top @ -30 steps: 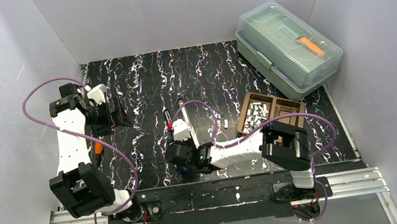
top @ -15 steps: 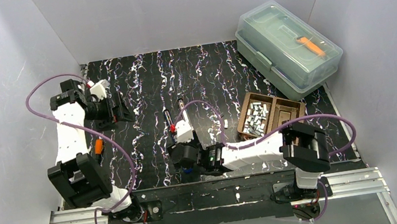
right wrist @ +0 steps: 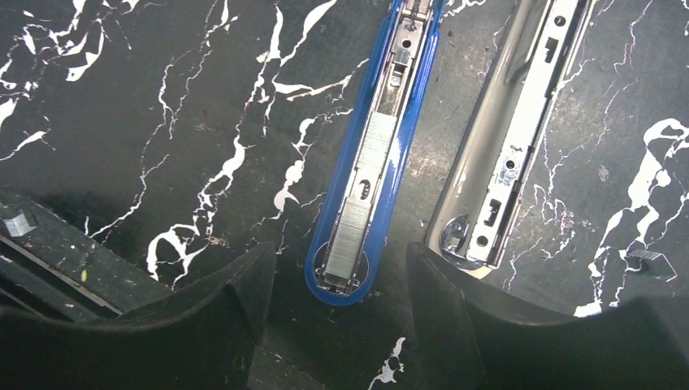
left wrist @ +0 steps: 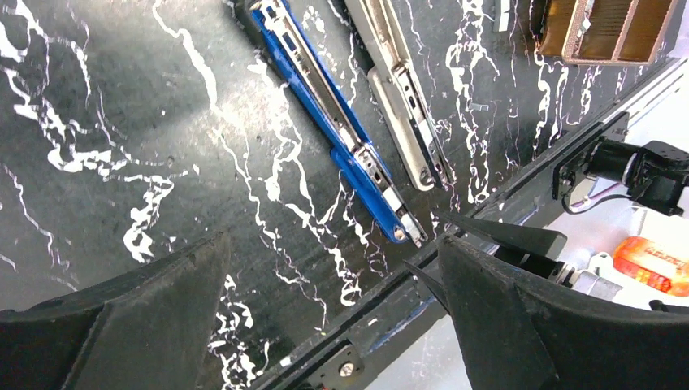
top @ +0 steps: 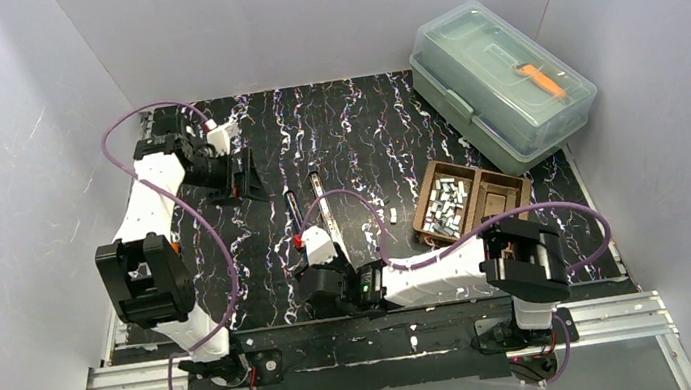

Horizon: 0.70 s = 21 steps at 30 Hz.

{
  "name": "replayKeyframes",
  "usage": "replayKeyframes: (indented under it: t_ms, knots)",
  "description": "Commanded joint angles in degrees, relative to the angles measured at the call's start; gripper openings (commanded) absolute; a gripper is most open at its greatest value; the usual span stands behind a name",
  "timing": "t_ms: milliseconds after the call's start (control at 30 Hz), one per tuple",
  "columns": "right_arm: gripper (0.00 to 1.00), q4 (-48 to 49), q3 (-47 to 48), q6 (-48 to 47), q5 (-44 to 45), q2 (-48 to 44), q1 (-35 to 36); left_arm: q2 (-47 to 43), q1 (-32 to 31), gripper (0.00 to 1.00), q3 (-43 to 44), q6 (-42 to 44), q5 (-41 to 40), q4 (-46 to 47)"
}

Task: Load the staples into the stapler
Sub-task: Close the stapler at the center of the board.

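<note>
Right gripper (right wrist: 335, 280), jaws parted and empty, hovers over the near end of the opened blue stapler (right wrist: 388, 122), a staple strip (right wrist: 359, 203) in its channel. Staples (top: 443, 200) lie in a wooden tray (top: 494, 200) rightward. Farther back, left gripper (left wrist: 333, 244) gapes empty

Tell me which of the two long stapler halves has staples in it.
The blue half: a silvery staple strip lies in its channel. The chrome half beside it shows only bare metal and slots.
</note>
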Motion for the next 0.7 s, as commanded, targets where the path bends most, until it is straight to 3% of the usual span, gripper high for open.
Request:
replayKeyframes:
  t_ms: [0,167,433,500,667]
  knots:
    - [0.67,-1.2,0.5,0.9,2.0,1.1,0.1,-0.3,-1.3,0.99,1.8,0.3,1.1,3.6]
    - [0.57,-2.0,1.7,1.0,1.7,3.3,0.0,1.0,-1.3,0.99,2.3,1.7,2.6,4.2]
    - [0.51,-1.3,1.9,-1.0,0.9,4.6,0.0,2.8,-2.1,0.99,-0.2,5.0,2.7,6.4]
    - [0.42,-1.2,0.3,-1.8,1.4,3.2,0.0,2.8,-2.2,0.99,-2.1,11.1,2.7,6.8]
    - [0.33,-1.6,-1.0,-2.7,2.2,1.7,0.0,2.5,-2.2,0.99,-3.9,22.1,1.8,6.5]
